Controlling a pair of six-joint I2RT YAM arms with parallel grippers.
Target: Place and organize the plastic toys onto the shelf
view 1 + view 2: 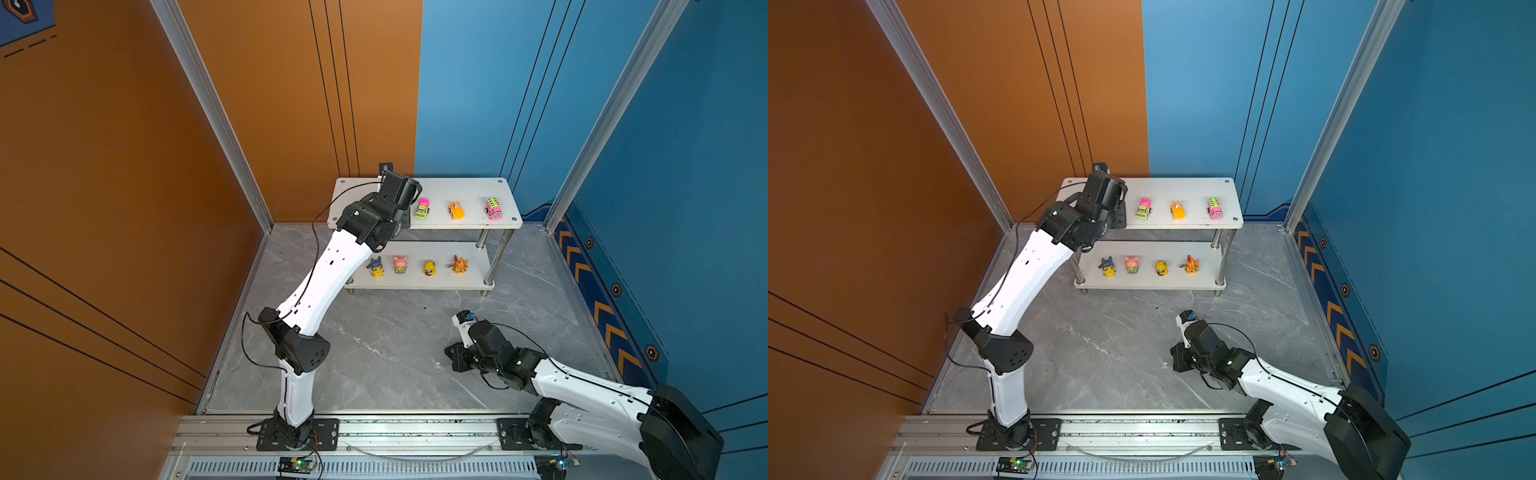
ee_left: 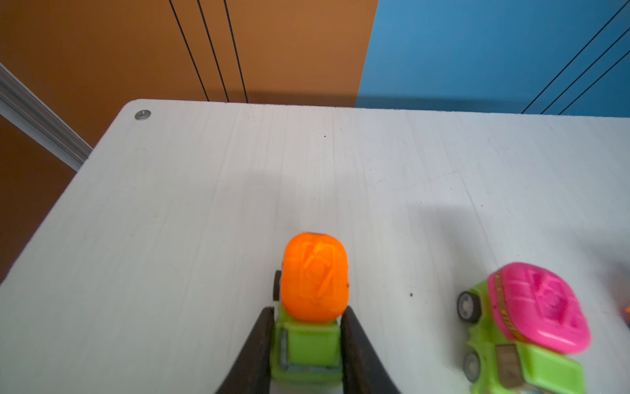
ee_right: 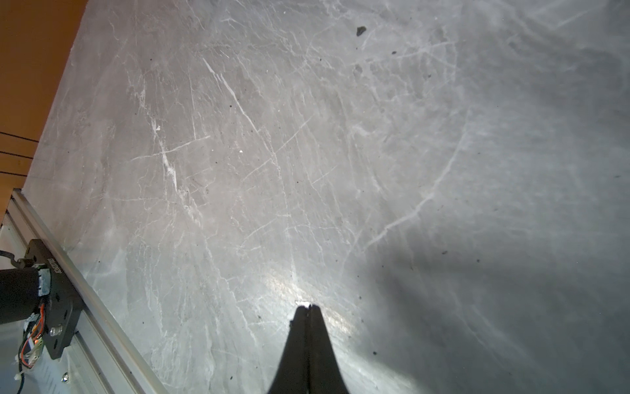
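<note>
Left wrist view shows the orange-topped green car [image 2: 313,283] standing on the shelf's top board [image 2: 204,187], toward its left end and short of the back-left corner. The pink-topped green car [image 2: 531,307] is near it on the same board. The left jaws are partly closed on it, one finger [image 2: 259,348] against each flank of its green cab. That reads as a grip, with the orange shell reaching out past the tips. In both top views the shelf [image 1: 465,191] looks nearly filled: an orange car [image 1: 456,210] and a pink-and-green car [image 1: 493,208] carry the row toward the right end, and four animal figurines [image 1: 429,268] stand in a row on the lower board [image 1: 415,283]. No toy shows on the marble surface [image 3: 306,153], so I judge that only releasing this car is left, perhaps squaring it first — though the left arm hides part of the top board. The right jaws are pressed shut and empty, low over the surface, well apart from the shelf.
</note>
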